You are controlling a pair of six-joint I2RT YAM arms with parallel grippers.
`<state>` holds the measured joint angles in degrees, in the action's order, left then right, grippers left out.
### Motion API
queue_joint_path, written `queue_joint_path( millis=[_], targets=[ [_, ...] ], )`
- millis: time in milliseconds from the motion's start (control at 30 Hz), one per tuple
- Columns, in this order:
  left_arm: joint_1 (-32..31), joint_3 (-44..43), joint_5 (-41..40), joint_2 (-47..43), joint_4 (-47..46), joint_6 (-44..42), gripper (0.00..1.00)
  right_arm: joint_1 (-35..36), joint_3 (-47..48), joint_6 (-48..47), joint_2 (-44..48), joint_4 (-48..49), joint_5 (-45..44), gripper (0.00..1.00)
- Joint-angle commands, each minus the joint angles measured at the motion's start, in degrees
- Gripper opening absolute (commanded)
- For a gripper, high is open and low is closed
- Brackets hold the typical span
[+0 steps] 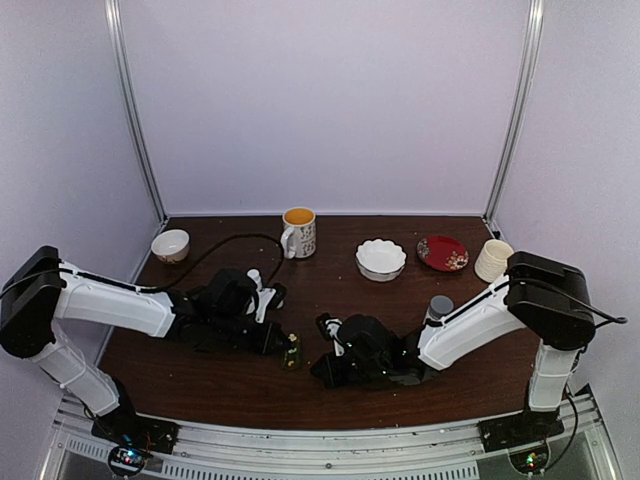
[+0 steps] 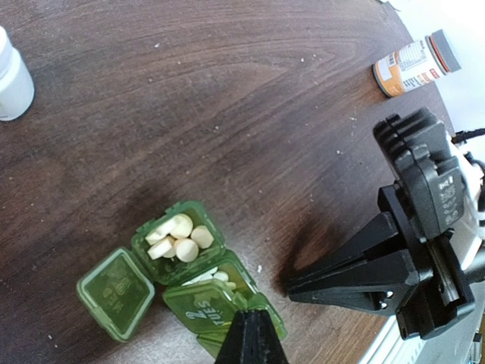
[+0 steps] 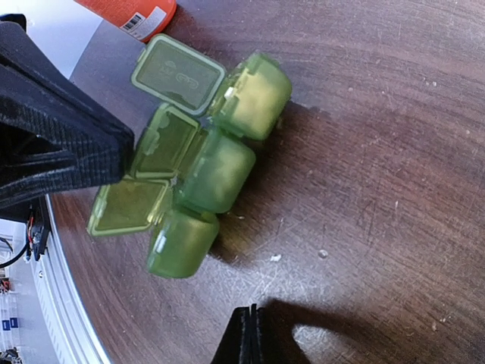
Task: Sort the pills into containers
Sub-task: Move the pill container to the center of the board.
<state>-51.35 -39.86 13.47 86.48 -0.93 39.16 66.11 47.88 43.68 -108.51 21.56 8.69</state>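
Observation:
The containers are one green pill box [image 2: 189,280] [image 3: 204,171] [image 1: 292,352] on the dark table, with several lids hinged open. White pills [image 2: 179,237] fill one open compartment, and a few more [image 2: 217,276] show under the half-lowered "2 TUES" lid [image 2: 203,305]. My left gripper [image 2: 252,317] [image 1: 284,345] is shut, and its tip rests against the box by the lids. My right gripper [image 3: 250,312] [image 2: 292,287] [image 1: 315,374] is shut with nothing in it, low over the table just beside the box.
An orange bottle with a grey cap [image 2: 413,67] [image 1: 438,307] lies to the right. A white bottle [image 2: 11,76] [image 1: 254,276] stands to the left. At the back are a small bowl [image 1: 170,245], mug [image 1: 299,232], white bowl [image 1: 381,258], red plate [image 1: 442,252] and cream cup [image 1: 492,260].

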Motion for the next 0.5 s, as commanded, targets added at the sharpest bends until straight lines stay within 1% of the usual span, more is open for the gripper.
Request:
queue_joint_path(
  millis=[0,467],
  targets=[
    [-0.59,-0.24,1.37,1.13,-3.1,0.42,0.0,-0.47,1.39,-0.53,-0.59,-0.21,-1.94,0.0],
    [-1.22,-5.08,3.01,6.37,-4.04,-0.26,0.0,-2.02,-1.87,-3.17,5.44,-1.41,-5.18,0.0]
  ],
)
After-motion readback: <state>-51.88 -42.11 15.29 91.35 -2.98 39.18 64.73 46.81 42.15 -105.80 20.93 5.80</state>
